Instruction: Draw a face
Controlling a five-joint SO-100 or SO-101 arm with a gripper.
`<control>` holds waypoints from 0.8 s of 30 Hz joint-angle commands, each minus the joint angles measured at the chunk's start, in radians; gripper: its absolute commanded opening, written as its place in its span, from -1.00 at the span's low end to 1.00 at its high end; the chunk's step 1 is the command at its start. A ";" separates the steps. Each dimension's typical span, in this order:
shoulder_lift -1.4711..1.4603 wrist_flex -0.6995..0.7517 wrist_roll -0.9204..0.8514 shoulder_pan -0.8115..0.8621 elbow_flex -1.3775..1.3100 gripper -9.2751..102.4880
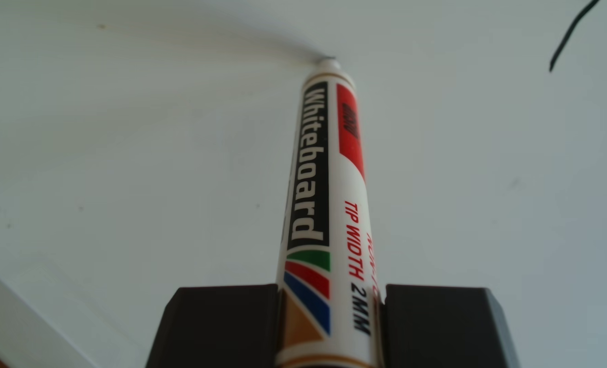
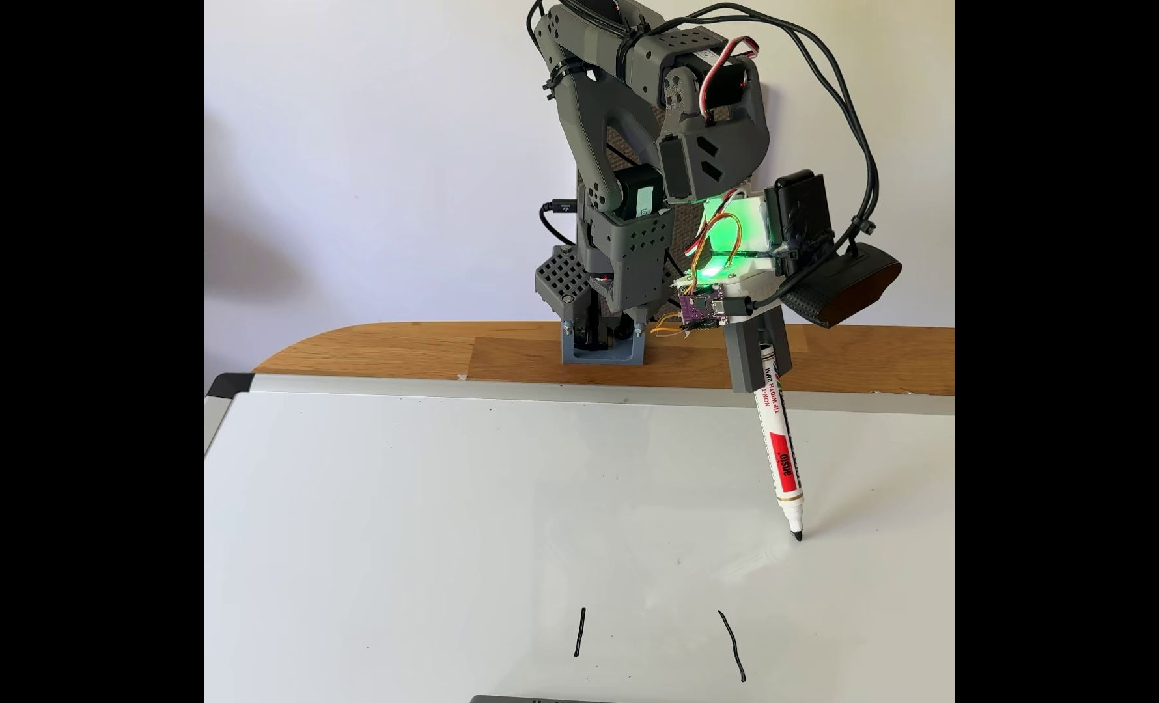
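Two short black lines [image 2: 658, 642] sit near the whiteboard's [image 2: 428, 527] front edge. Toward its right edge, the gripper [image 2: 757, 361] holds tight a whiteboard marker [image 2: 780, 453], tip touching the board.

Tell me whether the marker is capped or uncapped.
Uncapped. In the fixed view the marker ends in a bare black tip at the whiteboard; no cap covers it.
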 commanded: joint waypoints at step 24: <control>0.034 0.031 -0.015 0.499 -0.018 -0.85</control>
